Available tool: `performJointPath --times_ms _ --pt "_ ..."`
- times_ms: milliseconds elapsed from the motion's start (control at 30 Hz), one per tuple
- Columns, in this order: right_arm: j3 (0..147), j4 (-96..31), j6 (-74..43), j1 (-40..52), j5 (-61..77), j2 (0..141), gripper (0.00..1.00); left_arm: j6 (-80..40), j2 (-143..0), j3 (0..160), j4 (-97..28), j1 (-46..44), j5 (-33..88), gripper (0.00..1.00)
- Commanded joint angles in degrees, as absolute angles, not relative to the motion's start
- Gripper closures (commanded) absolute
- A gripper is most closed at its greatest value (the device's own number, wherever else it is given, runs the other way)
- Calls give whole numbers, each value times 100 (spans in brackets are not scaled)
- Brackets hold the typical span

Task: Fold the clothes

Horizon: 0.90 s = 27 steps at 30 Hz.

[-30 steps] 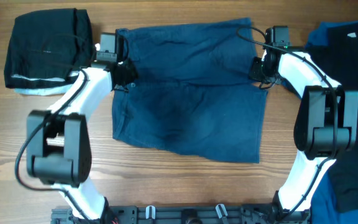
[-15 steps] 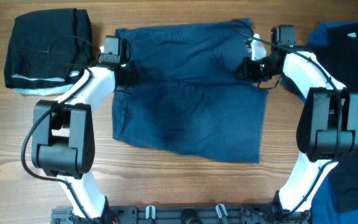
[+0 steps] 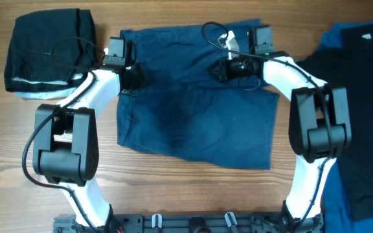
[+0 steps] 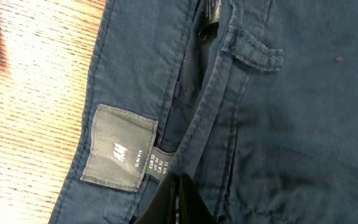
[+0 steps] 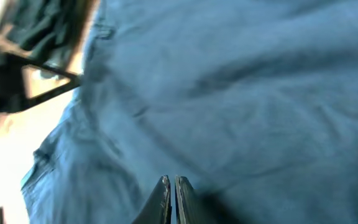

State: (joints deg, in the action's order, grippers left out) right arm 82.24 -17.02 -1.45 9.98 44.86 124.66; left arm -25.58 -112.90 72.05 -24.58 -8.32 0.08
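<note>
The right end effector (image 3: 221,69) has travelled from the right edge of the navy shorts (image 3: 193,126) to above their middle, fingers pressed together. The left end effector (image 3: 133,77) stays at the waistband, also closed. The shorts lie flat on the desk (image 3: 193,194), so I judge that folding has hardly begun.

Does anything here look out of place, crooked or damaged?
Only small things. The navy shorts lie slightly askew: their lower edge slants down toward the right. At their left edge the waistband is open, showing the grey label. Nothing looks spilled or torn.
</note>
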Motion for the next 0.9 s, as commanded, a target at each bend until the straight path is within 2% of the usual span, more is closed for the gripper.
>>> performJointPath --times_ms 0,67,300,467,633,700,800,867 --pt "8276 -1680 -956 1024 3658 12768 96 -2443 -11292 7223 -2458 -851 16 96" --pt "8276 -1780 -1337 1022 3013 12860 96 -2443 -11292 7223 -2458 -851 16 96" --pt "8298 -1984 -2121 987 2309 12868 96 -2443 -11292 7223 -2460 -851 16 96" --pt "8527 -2569 -2080 908 1402 12868 96 -2421 -11229 7231 -2460 -762 14 96" --pt "8560 -2659 -1798 917 1350 12868 96 -2429 -11015 7231 -2482 -589 309 96" --pt "8560 -2657 -1809 932 1350 12868 96 -2443 -11043 7229 -2445 -587 674 92" --pt "8560 -2650 -1809 974 1347 12868 96 -2445 -11115 7229 -2329 -600 856 78" --pt "8560 -2652 -1800 980 1345 12868 96 -2445 -11225 7229 -2158 -600 1138 78"
